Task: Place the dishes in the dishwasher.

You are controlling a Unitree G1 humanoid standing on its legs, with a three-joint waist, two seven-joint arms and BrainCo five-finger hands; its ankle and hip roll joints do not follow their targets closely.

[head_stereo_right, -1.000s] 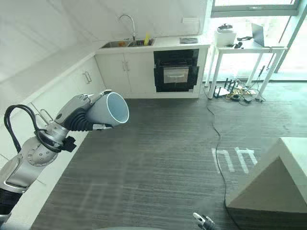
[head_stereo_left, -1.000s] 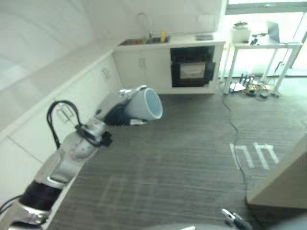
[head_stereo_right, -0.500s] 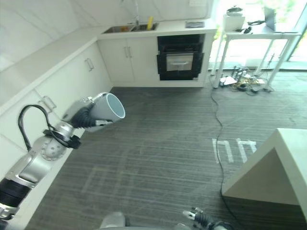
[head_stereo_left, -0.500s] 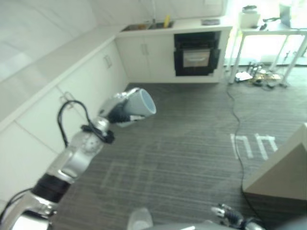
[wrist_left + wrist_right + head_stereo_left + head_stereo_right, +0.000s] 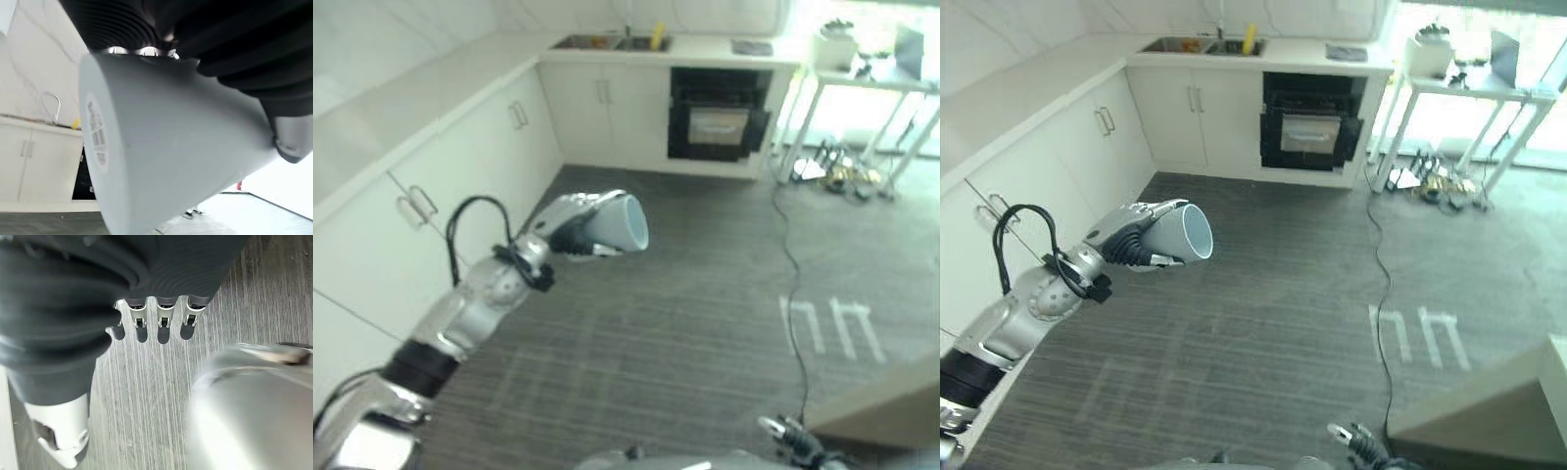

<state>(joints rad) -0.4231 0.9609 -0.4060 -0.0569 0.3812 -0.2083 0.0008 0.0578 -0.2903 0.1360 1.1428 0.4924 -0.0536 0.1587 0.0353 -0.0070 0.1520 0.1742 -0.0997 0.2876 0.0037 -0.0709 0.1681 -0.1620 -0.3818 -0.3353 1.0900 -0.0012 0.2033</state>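
I am holding a pale grey cup [image 5: 1178, 234] in my left hand [image 5: 1132, 229], out in front of me over the dark floor [image 5: 1273, 323], with the white cabinets [image 5: 1048, 157] to my left. My fingers are curling round the cup's wall, and it is lying on its side with its open mouth facing right and away from me. In my left wrist view the cup [image 5: 166, 156] is tapering toward a narrower base with a label on it, and my fingers are clamping across the wider part.

It looks like stiff glazed ware to me: light enough for one hand, but smooth, so likely slippery, and apt to chip if it drops onto the floor. I judge the wall near the rim the right place to keep my hold, with my thumb opposing my fingers.

My right hand [image 5: 146, 323] is hanging low by my side, fingers straight and relaxed, holding nothing.

The black built-in appliance [image 5: 1310, 132] is standing far across the room under the counter, beside the sink [image 5: 1185, 44].
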